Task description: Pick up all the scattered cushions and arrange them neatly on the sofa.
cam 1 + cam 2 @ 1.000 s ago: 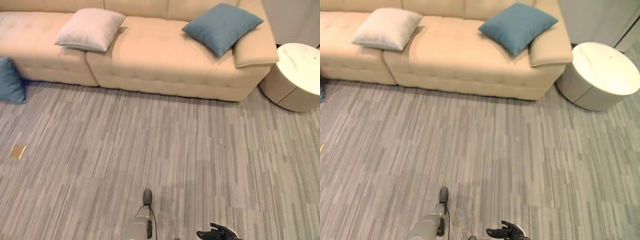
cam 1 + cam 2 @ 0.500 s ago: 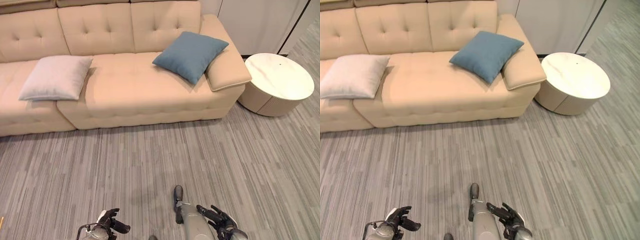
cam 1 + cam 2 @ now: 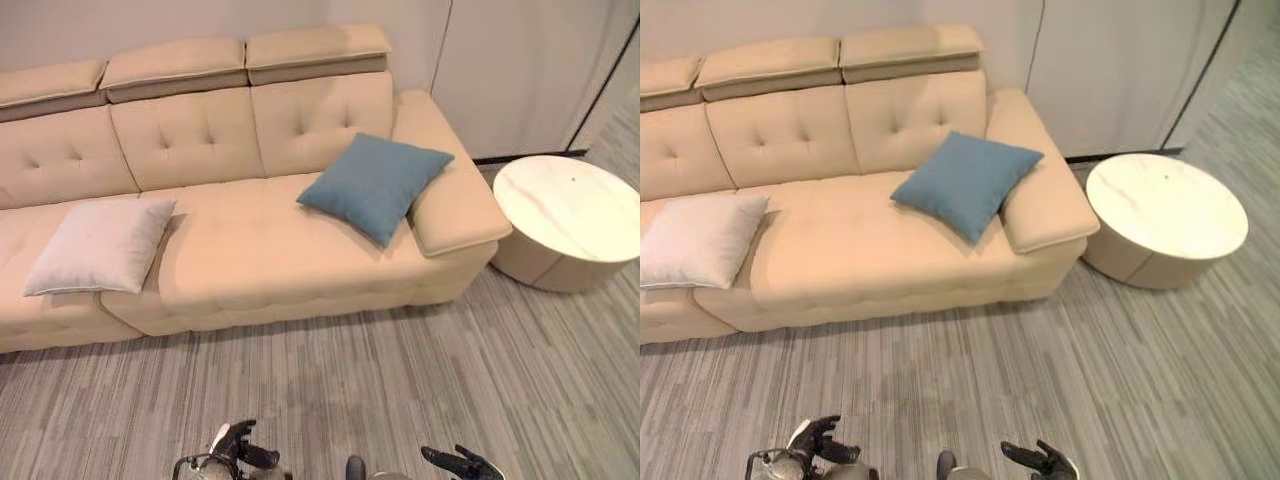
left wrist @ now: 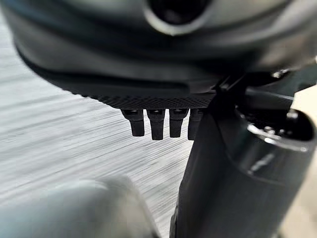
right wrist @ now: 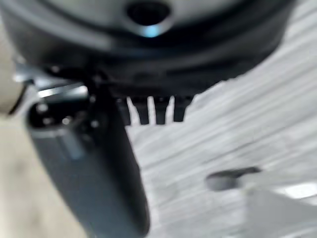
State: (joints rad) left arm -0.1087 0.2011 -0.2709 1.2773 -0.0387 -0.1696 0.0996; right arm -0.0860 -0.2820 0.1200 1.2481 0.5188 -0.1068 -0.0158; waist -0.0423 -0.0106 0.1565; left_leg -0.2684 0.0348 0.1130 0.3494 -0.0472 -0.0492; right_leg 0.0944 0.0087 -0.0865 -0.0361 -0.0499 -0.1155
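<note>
A long beige sofa (image 3: 250, 250) is stretched across the top half of the scene, from 9 o'clock round to about 2 o'clock, on striped grey carpet (image 3: 420, 390). A round white side table (image 3: 570, 215) is parked just beside the sofa's armrest at 3 o'clock. Two cushions are seen on the seat: a blue cushion (image 3: 375, 185) is leaned against the armrest at around 1 o'clock, and a pale grey cushion (image 3: 100, 245) is laid flat over at 9 o'clock, well apart from the blue one. Down at 6 o'clock, the left hand (image 3: 240, 452) and right hand (image 3: 462, 464) are held low over the carpet, fingers loosely spread, nothing gripped in either.
</note>
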